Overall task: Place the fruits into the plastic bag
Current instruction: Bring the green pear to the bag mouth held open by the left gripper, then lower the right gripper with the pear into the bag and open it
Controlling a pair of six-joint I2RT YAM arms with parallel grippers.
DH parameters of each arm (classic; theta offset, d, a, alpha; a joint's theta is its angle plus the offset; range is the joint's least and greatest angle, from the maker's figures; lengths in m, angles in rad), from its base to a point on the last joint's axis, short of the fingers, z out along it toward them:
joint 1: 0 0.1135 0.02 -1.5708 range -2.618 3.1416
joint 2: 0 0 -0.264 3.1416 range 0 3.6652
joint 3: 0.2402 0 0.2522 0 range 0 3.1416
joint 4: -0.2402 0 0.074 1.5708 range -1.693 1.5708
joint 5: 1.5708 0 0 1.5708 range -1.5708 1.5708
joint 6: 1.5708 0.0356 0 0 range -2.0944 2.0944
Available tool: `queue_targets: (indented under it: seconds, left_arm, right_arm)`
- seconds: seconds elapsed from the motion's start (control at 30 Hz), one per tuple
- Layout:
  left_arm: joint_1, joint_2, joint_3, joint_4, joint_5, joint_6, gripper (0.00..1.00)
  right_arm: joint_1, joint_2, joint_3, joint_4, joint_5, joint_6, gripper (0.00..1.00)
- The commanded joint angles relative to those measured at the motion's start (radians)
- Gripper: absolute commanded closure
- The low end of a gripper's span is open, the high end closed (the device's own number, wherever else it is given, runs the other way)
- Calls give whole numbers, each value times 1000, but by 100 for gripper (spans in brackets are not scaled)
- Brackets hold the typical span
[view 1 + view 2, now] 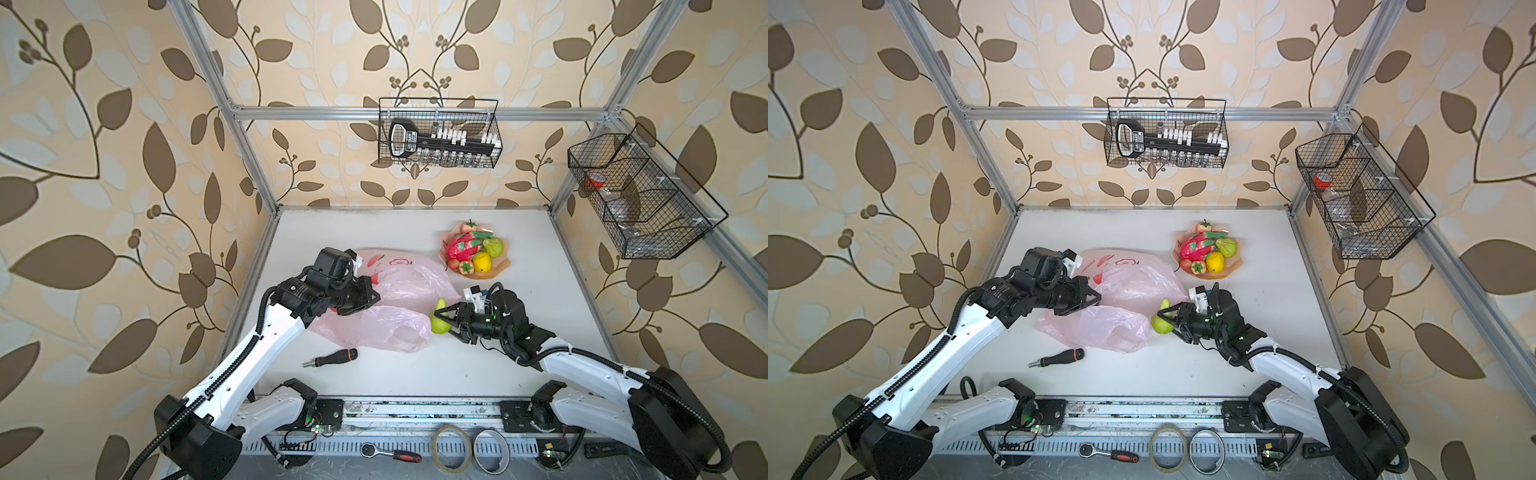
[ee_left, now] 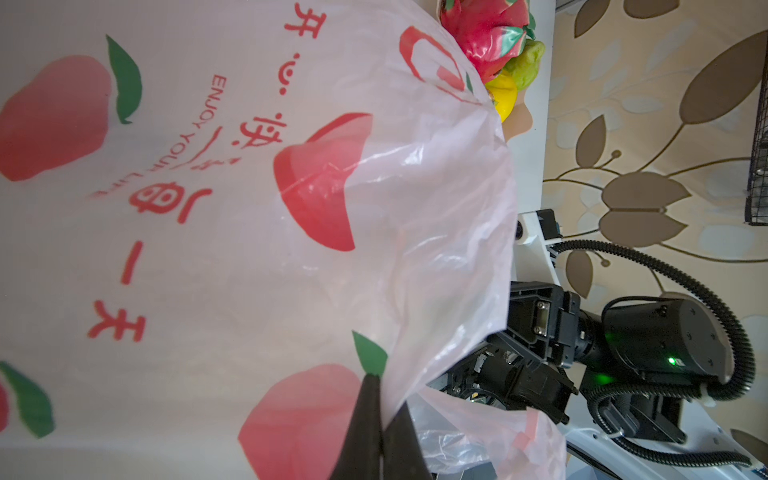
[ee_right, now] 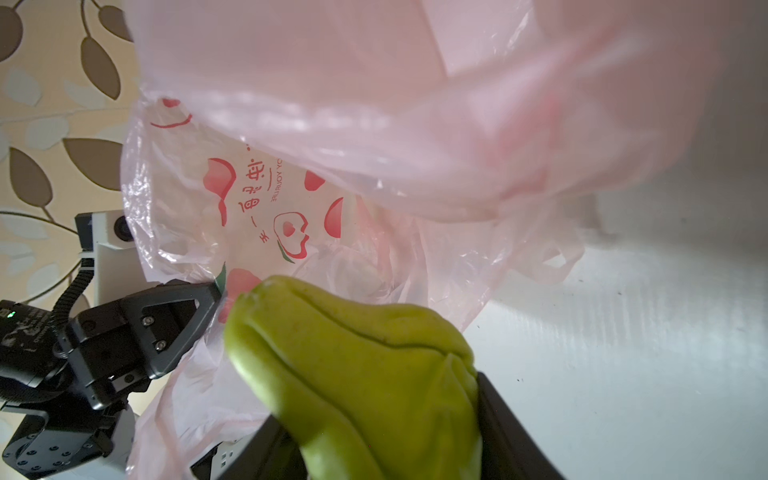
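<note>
The pale-pink plastic bag [image 1: 409,286] [image 1: 1133,291] lies crumpled mid-table. My left gripper [image 1: 376,297] [image 2: 380,399] is shut on a fold of the bag's edge and holds it up. My right gripper [image 1: 442,318] [image 3: 374,415] is shut on a green pear [image 1: 439,329] [image 3: 353,365], right at the bag's right edge, close to the left gripper [image 3: 208,299]. The other fruits sit heaped on a peach-coloured plate [image 1: 500,266] behind: a dragon fruit [image 1: 465,245], a lemon [image 1: 482,262], another green pear [image 1: 493,247] and a strawberry [image 1: 454,264].
A black-handled screwdriver [image 1: 330,358] lies on the table in front of the bag. Wire baskets hang on the back wall [image 1: 440,133] and at the right [image 1: 640,195]. A ratchet [image 1: 390,454] and tape rolls [image 1: 452,448] lie on the front rail.
</note>
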Motion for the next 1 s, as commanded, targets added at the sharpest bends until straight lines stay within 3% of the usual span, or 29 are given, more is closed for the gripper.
queue_targets:
  seconds: [0.0,0.97]
  left_arm:
    - [-2,-4,7,9,22,15,100]
    - [-58,6,-10,27,6,-1,100]
  right_arm:
    - [16,53,31,112,2,55,76]
    - [268,592,352,438,26,207,80]
